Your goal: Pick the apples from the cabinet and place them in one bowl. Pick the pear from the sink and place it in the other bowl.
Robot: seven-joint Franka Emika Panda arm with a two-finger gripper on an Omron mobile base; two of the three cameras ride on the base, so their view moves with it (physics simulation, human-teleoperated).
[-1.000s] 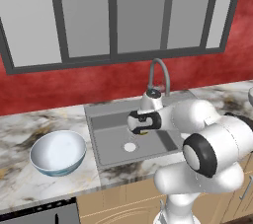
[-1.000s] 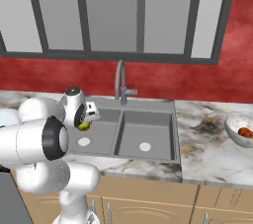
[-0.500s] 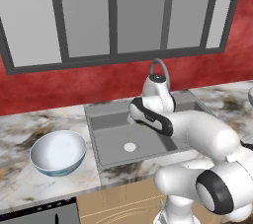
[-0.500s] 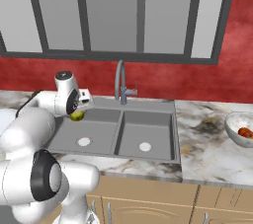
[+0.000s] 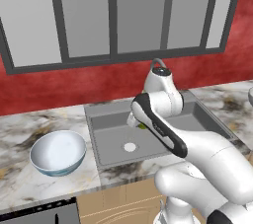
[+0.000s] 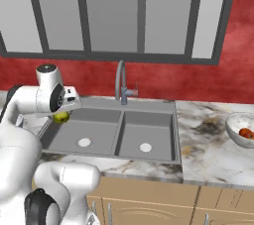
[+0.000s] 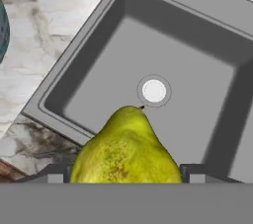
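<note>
Although the arm hid most of it in the left base view, the small yellow-green pear (image 5: 141, 126) showed as a sliver under the wrist, lifted above the left basin of the grey metal double-basin sink (image 5: 106, 141), with the glossy pale bluish-white bowl (image 5: 58, 152) resting on the marble tabletop (image 5: 20, 178) just beside that basin.

In the right base view the gripper (image 6: 62, 115) hung over the sink's left edge, the pear below it clear of the basin floor; red apples (image 6: 245, 133) lay in the frosted grey-white bowl (image 6: 239, 129) far along the tabletop.

In the hand view the gripper pinched the pear's broad belly, stem end pointing away. The pear looked light, firm, smooth-skinned and tapered, so a hold across the widest part seemed safest against slipping.
</note>
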